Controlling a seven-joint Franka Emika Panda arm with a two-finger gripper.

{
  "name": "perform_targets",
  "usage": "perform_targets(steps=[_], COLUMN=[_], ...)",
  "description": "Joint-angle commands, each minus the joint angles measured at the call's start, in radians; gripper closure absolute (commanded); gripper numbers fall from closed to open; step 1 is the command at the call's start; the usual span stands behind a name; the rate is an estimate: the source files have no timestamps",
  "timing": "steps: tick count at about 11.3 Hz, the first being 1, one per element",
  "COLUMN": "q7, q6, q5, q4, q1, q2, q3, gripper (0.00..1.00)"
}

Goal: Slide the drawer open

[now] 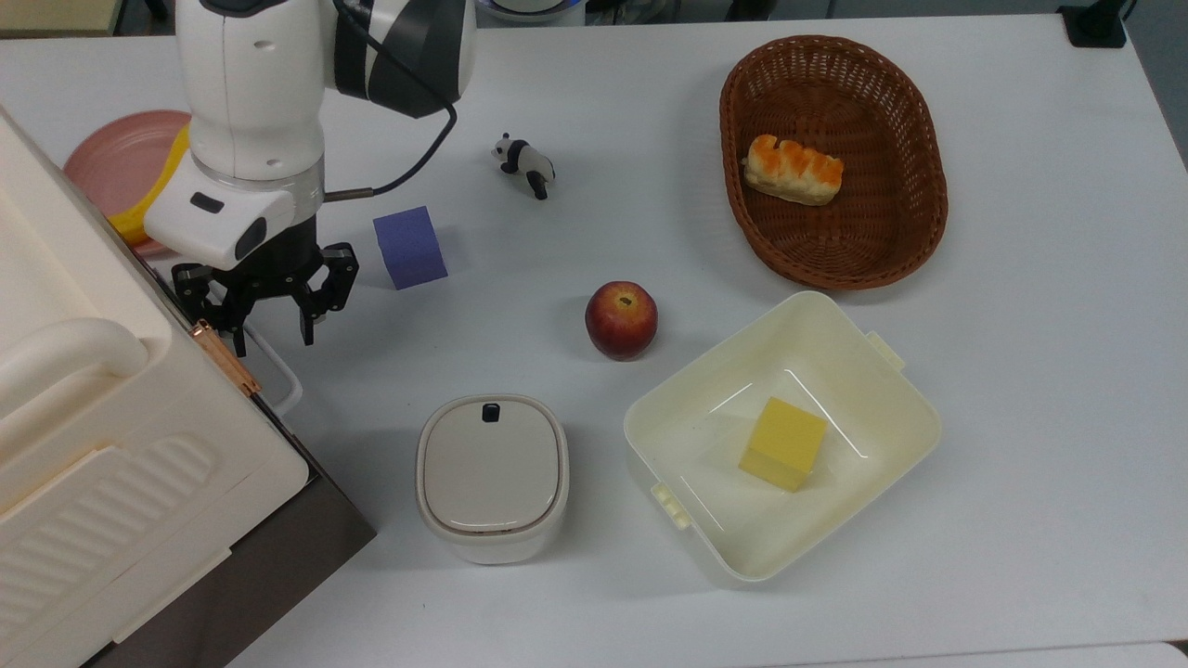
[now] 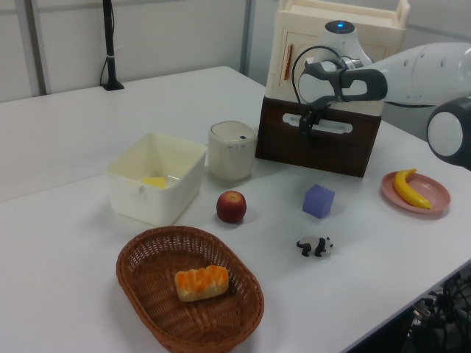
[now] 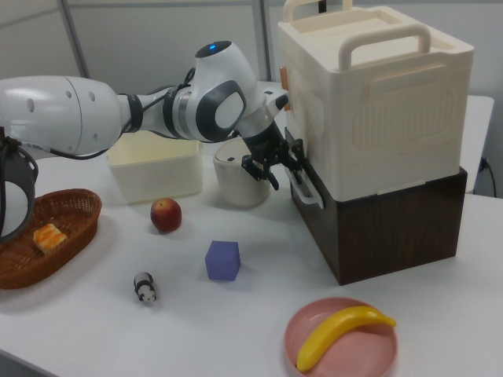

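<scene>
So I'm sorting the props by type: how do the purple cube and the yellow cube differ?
The purple cube sits on the bare table, while the yellow cube lies inside the cream tub. The purple cube is close to the gripper and the drawer; the yellow cube is across the table, beyond the apple. Both are plain, single-coloured blocks.

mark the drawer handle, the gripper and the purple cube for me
drawer handle [image 3: 305,185], right view, on the white loop against the dark front panel.
gripper [image 1: 270,332], top view, midway between its two open fingertips.
purple cube [image 1: 408,246], top view, middle of its top face.
</scene>
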Motion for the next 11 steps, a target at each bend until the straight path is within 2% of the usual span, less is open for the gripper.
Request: perform_targets(steps=[1,2,3,5,8,11], q7=[-0.006,-0.003,0.008,0.011,0.026,0.028], q6=[0.017,0.017,0.017,0.016,0.011,0.014], q5=[-0.014,-0.013,-0.013,-0.010,-0.008,-0.008], q4=[0.018,0.018,0.018,0.018,0.018,0.018], q1=[0.005,0.005,0.005,0.004,0.004,0.004], q2=[0.014,0.012,0.009,-0.001,-0.006,-0.004], q3=[-0.010,-0.010,-0.010,-0.010,-0.007,-0.004], gripper=[0.43,0.42,0.36,0.33,0.34,0.43])
